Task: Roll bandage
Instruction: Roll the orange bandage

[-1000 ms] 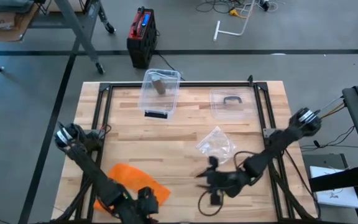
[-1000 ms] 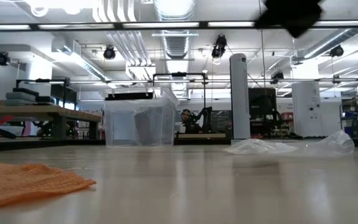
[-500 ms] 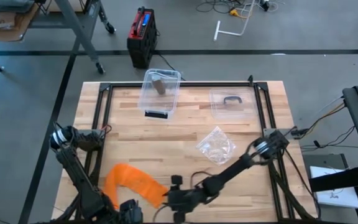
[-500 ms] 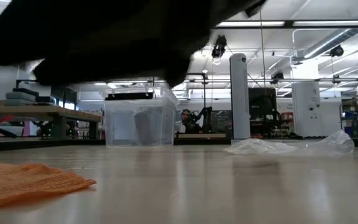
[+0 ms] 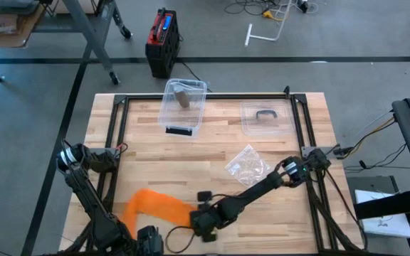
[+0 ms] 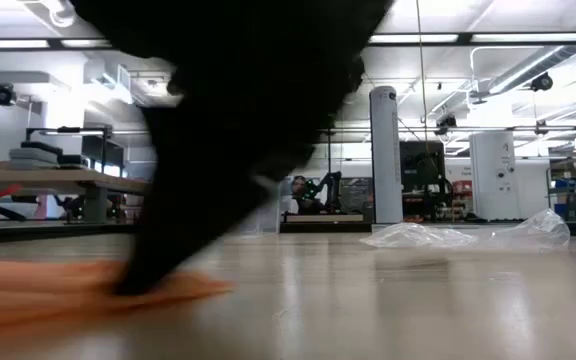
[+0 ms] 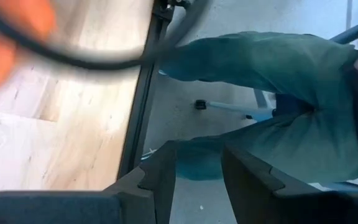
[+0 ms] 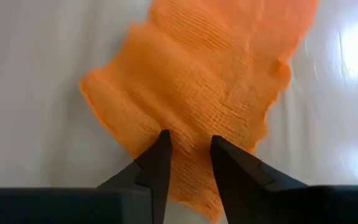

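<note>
right gripper (image 8: 188, 146) over orange bandage (image 8: 210, 81), no legible writing

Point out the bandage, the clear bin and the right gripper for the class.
Bandage (image 8: 210, 93): right wrist view, middle of the orange weave.
Clear bin (image 5: 184, 107): high view, its centre.
Right gripper (image 8: 189, 152): right wrist view, midway between the fingertips, over the bandage.

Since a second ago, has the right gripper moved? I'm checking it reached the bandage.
Yes. In the high view the right gripper has swung leftward, away from the plastic bag, to the orange bandage.
</note>
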